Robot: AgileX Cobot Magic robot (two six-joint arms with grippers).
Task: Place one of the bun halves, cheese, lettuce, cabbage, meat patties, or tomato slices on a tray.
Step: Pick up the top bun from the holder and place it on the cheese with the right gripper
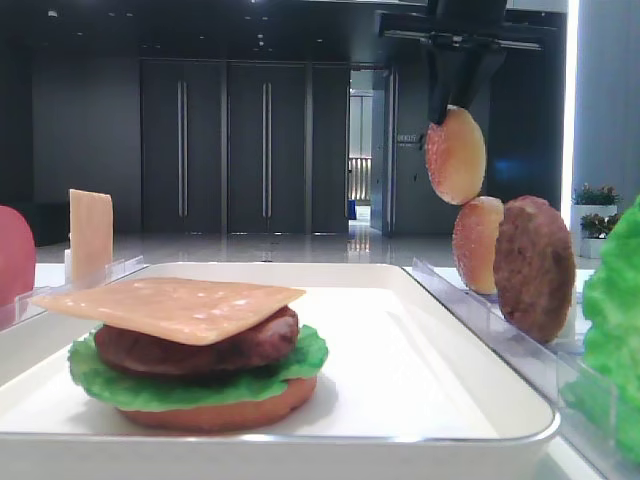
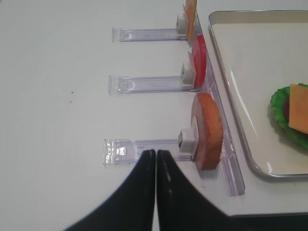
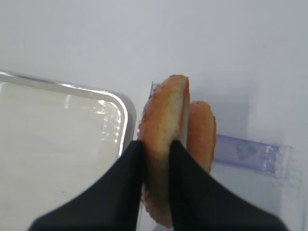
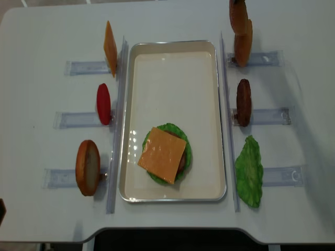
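Observation:
My right gripper (image 3: pixel 156 144) is shut on a domed golden bun half (image 3: pixel 165 120), held on edge. In the front view it hangs in the air (image 1: pixel 455 155) above a second bun half (image 1: pixel 477 243) that stands in the right rack. The white tray (image 1: pixel 400 340) carries a stack: reddish bottom bun (image 1: pixel 215 410), lettuce (image 1: pixel 130 385), meat patty (image 1: pixel 150 350) and a cheese slice (image 1: pixel 170 305) on top. My left gripper (image 2: pixel 156 152) is shut on nothing, over the near left rack beside a bottom bun (image 2: pixel 208 130). I see no cabbage.
Clear slotted racks flank the tray. The left ones hold a cheese slice (image 4: pixel 110 47), a tomato slice (image 4: pixel 103 103) and a bun (image 4: pixel 87 167). On the right stand a meat patty (image 4: pixel 243 102) and a lettuce leaf (image 4: pixel 248 172). The table edge (image 4: pixel 167 238) is near.

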